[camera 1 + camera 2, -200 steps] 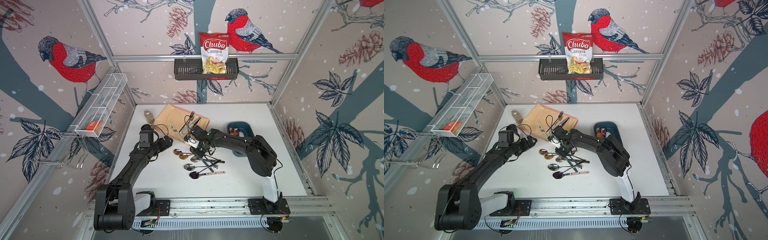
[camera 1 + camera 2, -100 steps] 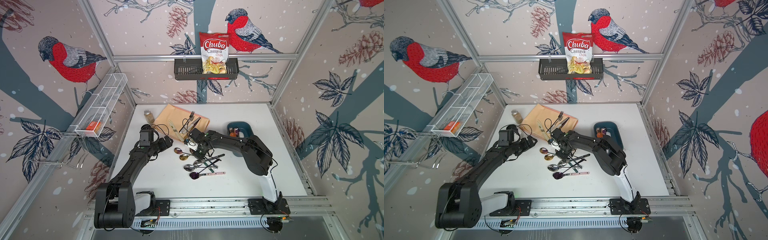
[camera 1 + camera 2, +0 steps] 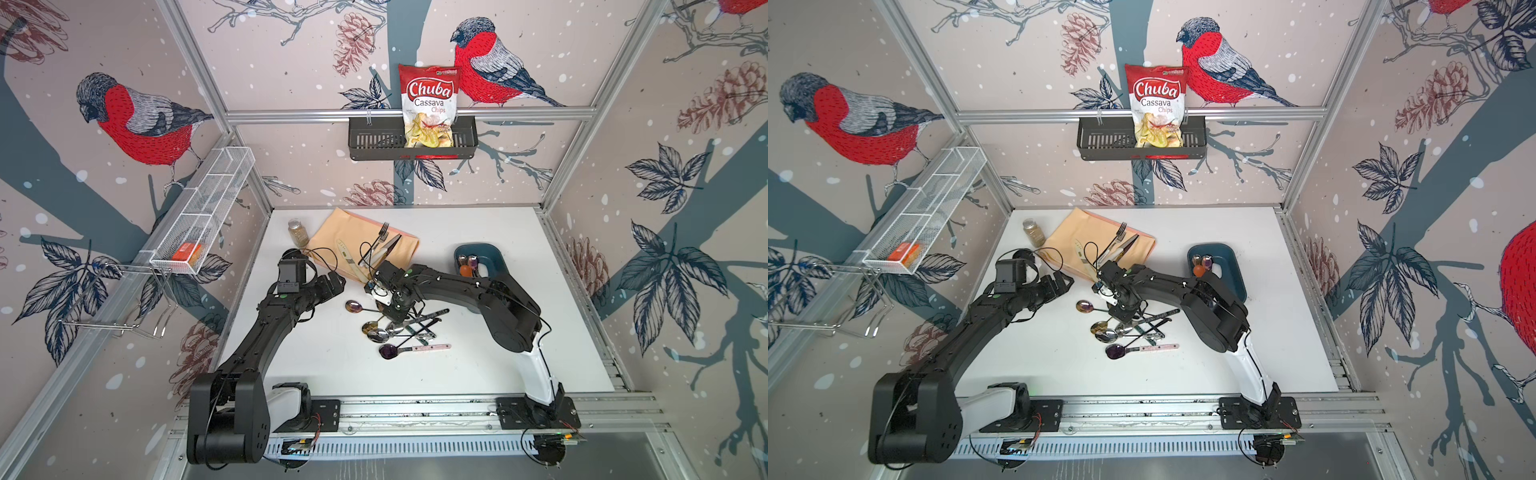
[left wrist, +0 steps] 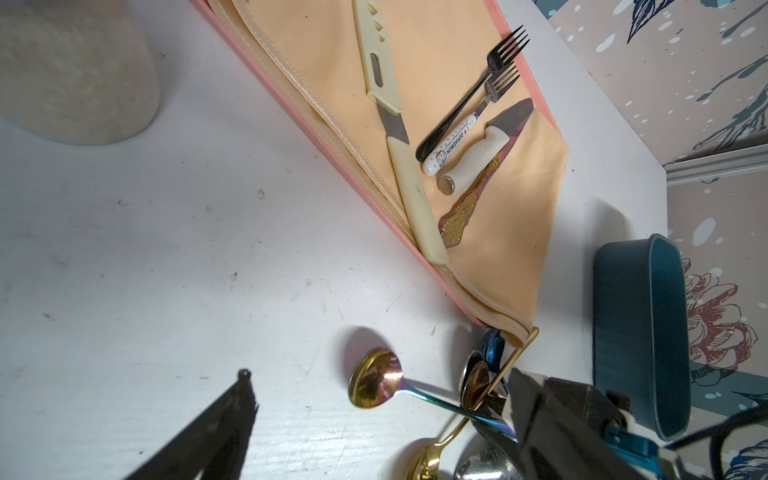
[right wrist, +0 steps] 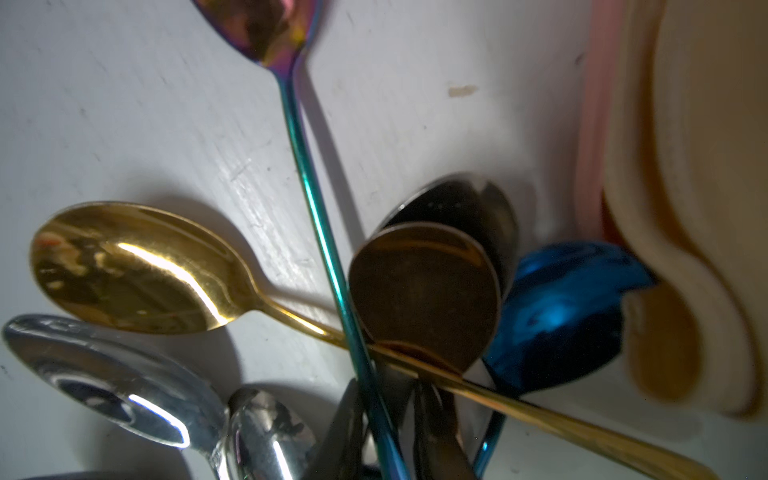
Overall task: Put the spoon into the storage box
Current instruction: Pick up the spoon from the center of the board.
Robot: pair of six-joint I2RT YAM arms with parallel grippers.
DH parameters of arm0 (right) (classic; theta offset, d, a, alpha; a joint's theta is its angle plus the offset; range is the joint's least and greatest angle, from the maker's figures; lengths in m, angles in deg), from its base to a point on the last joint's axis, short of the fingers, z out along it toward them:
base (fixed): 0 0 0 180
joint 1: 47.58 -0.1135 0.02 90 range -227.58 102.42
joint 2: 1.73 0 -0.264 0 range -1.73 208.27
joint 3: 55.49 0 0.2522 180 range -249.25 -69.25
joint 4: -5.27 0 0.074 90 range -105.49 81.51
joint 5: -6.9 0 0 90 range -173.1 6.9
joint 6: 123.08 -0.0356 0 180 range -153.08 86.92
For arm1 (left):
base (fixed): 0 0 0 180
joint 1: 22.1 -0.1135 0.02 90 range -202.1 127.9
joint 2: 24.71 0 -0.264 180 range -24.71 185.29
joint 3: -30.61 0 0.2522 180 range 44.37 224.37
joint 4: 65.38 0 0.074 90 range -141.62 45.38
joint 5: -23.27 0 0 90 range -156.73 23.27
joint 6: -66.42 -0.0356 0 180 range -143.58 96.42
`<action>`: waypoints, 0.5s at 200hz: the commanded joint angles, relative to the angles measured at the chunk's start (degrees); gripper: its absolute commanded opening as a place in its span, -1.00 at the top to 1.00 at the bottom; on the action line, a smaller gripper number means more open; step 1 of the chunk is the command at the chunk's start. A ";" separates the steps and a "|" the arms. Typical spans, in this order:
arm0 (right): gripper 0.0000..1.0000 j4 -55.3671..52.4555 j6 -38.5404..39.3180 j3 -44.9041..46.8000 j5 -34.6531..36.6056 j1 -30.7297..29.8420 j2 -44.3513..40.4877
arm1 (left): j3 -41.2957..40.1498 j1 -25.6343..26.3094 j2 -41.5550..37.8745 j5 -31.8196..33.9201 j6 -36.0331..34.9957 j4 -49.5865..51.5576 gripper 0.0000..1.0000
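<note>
Bright overhead light, soft shadows; glare on the gold spoon (image 5: 137,266), cloth (image 5: 685,208) blurred

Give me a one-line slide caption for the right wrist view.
Right wrist close-up: gold spoon, silver spoons, blue spoon and rainbow spoon tangled on the table beside the cloth.

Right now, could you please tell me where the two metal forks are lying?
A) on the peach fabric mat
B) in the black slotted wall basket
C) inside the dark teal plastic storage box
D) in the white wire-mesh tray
A: both top views and the left wrist view show the two metal forks lying on the peach fabric mat.
</note>
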 commanded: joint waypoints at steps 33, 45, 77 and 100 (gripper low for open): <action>0.58 -2.07 -0.31 -0.58 1.82 -0.59 -1.23 | -0.29 -0.14 -0.64 0.37 -0.63 0.51 -0.93; 0.62 -2.32 -0.28 -0.66 2.10 -0.69 -1.27 | -0.32 -0.16 -0.79 0.34 -0.53 0.37 -0.92; 0.69 -2.68 -0.20 -0.58 2.53 -0.81 -1.70 | -0.58 -0.16 -1.17 0.33 -0.38 0.22 -0.92; 0.75 -2.85 -0.21 -0.51 2.65 -0.88 -1.81 | -0.65 -0.14 -1.34 0.23 -0.36 0.14 -0.93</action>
